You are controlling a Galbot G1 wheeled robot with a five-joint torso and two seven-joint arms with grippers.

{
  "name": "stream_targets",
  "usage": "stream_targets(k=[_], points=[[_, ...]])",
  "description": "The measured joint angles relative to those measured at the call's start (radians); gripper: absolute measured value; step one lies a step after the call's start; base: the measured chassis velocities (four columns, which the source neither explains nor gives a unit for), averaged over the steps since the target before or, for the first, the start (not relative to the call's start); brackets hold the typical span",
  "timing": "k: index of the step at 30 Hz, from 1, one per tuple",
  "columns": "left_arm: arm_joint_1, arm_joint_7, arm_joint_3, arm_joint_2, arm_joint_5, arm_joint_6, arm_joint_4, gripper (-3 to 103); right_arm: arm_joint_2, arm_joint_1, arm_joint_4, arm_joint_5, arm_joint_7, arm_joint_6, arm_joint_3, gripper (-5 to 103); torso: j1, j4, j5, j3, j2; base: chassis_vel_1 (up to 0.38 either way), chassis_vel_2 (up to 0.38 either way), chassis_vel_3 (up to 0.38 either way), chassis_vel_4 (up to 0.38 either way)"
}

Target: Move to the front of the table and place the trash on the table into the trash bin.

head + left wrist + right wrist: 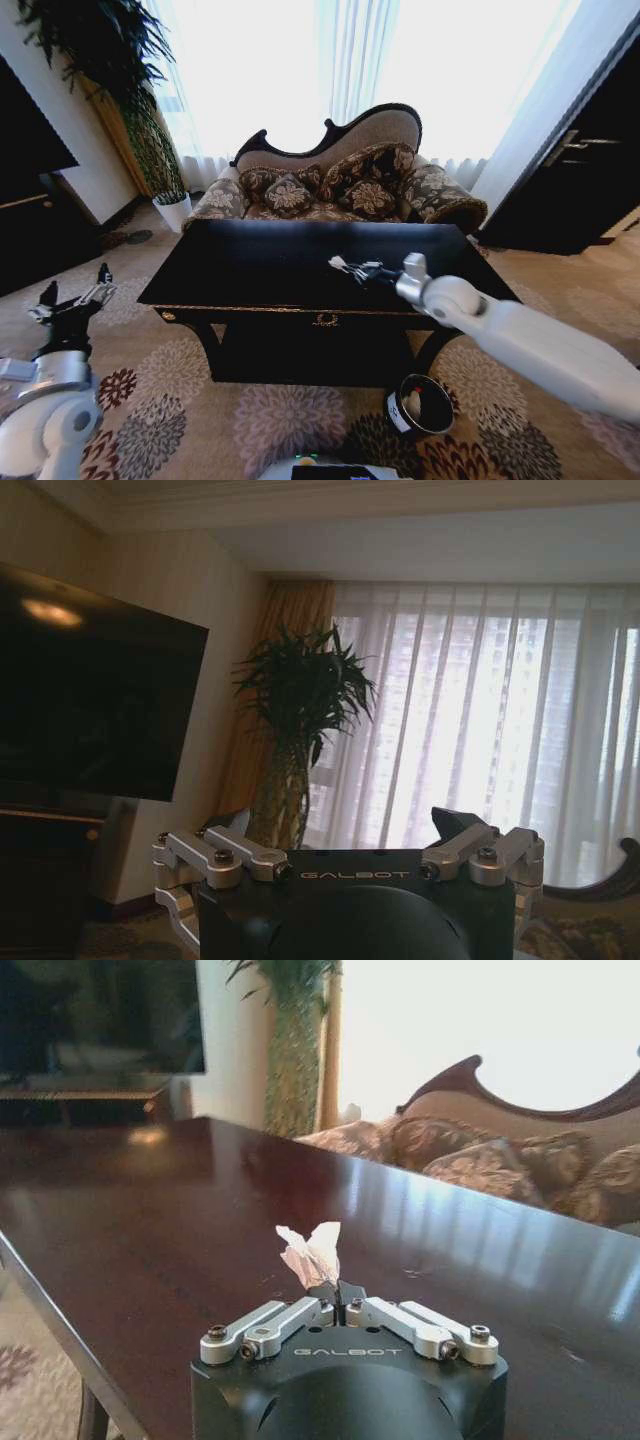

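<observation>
The glossy black table (250,270) with gold trim stands in front of me. My right gripper (352,268) reaches over its right half and is shut on a crumpled white paper scrap (338,263). In the right wrist view the paper scrap (311,1254) sticks out from between the closed fingers (300,1312) of the right gripper (338,1290), just above the table top (150,1220). The black trash bin (421,404) with a white label stands on the carpet below the table's right front corner. My left gripper (72,296) is held open at the far left, away from the table; the left gripper (345,830) faces the room.
A patterned sofa (340,185) stands behind the table. A potted plant in a white pot (172,208) is at the back left, with a dark cabinet (30,215) and screen (90,690) along the left wall. Floral carpet surrounds the table.
</observation>
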Motion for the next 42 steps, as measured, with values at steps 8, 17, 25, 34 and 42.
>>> stream_targets(k=[8,17,25,34,42], points=[[-0.026,-0.001,0.050,-0.009,0.001,0.004,-0.001,100,0.002,-0.351,0.096,0.019,0.003,0.002,0.350,0,0.000,0.0002,0.0004,0.000,0.000,0.000,0.000,0.000,0.000],[-0.010,-0.001,0.011,-0.045,-0.019,-0.010,-0.020,100,0.032,-0.513,0.120,0.054,-0.002,0.032,0.522,0,0.000,0.0012,0.0001,0.000,0.000,0.000,0.000,0.000,0.000],[-0.016,-0.001,0.039,-0.055,-0.033,-0.011,-0.001,100,0.153,-0.811,0.177,0.015,-0.054,0.074,0.790,0,0.000,0.0006,0.0006,0.000,0.000,0.000,0.000,0.000,0.000],[-0.032,-0.001,0.046,-0.015,-0.045,-0.014,0.035,100,0.325,-1.014,0.190,-0.032,-0.092,0.144,0.993,0,0.000,0.0002,0.0007,0.000,0.000,0.000,0.000,0.000,0.000],[-0.048,-0.001,0.087,-0.014,-0.046,-0.015,0.042,100,0.474,-1.116,0.222,0.049,-0.230,0.309,1.029,0,0.000,0.0005,0.0003,0.000,0.000,0.000,0.000,0.000,0.000]])
